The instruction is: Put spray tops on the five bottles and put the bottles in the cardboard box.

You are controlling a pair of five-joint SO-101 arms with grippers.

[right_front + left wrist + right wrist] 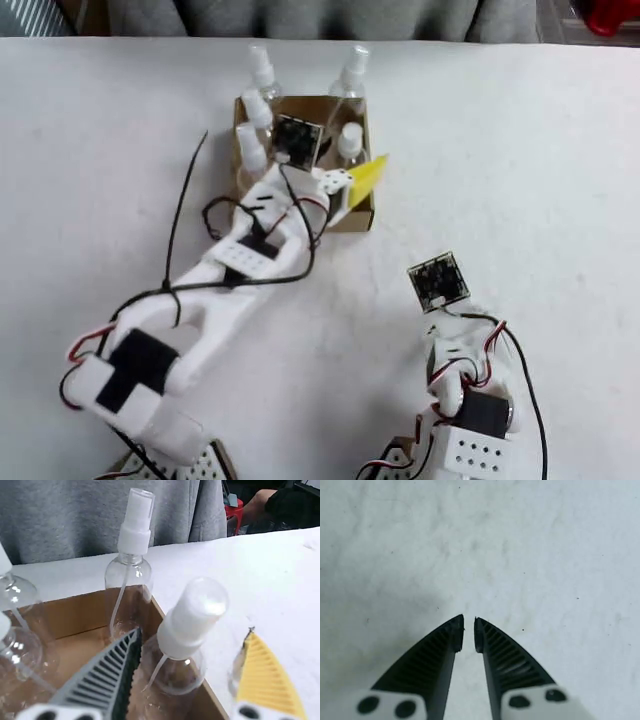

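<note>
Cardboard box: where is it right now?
In the high view the cardboard box sits at the far middle of the table, below the left gripper, whose open jaws straddle a spray bottle inside it.

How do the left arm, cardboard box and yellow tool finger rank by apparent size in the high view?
1. left arm
2. cardboard box, partly covered by the arm
3. yellow tool finger
The arm is raised toward the camera, so likely looks oversized.

Bottles point(129, 580) are glossy clear plastic; the cardboard box point(75, 612) and table point(520, 150) look matt.
</note>
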